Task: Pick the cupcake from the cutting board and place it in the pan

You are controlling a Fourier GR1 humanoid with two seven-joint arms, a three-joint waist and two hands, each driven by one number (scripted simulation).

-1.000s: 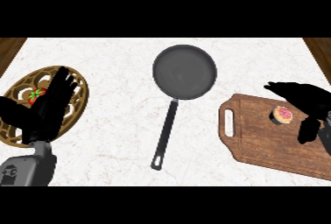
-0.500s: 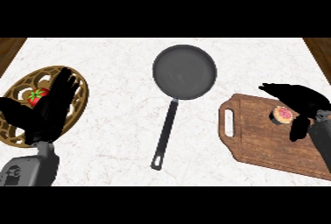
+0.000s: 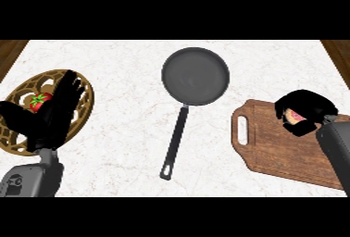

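One small cupcake with pink top [image 3: 296, 115]: we list it on the dark brown wooden cutting board [image 3: 280, 148], near the middle of that board's upper edge, mostly hidden by our right hand [image 3: 308, 109], whose black fingers curl round it so that only a pink and pale patch shows. One cutting board: rectangular with rounded corners, grained wood, a slot handle cut along its left end, lying tilted at the counter's right side. One round dark grey frying pan [image 3: 196, 75]: shallow, smooth, with a long thin black handle running down and slightly left, a small hole at its tip; we find it near the middle of the counter, well apart from the board's cupcake. One white marbled stone counter [image 3: 130, 60]: faintly veined, with brown wood beyond both edges. One round brown openwork trivet [image 3: 24, 92] at left, bearing one red tomato [image 3: 39, 101]. One left hand [image 3: 54, 115]: resting over the trivet, fingers straight and spread, holding nothing.
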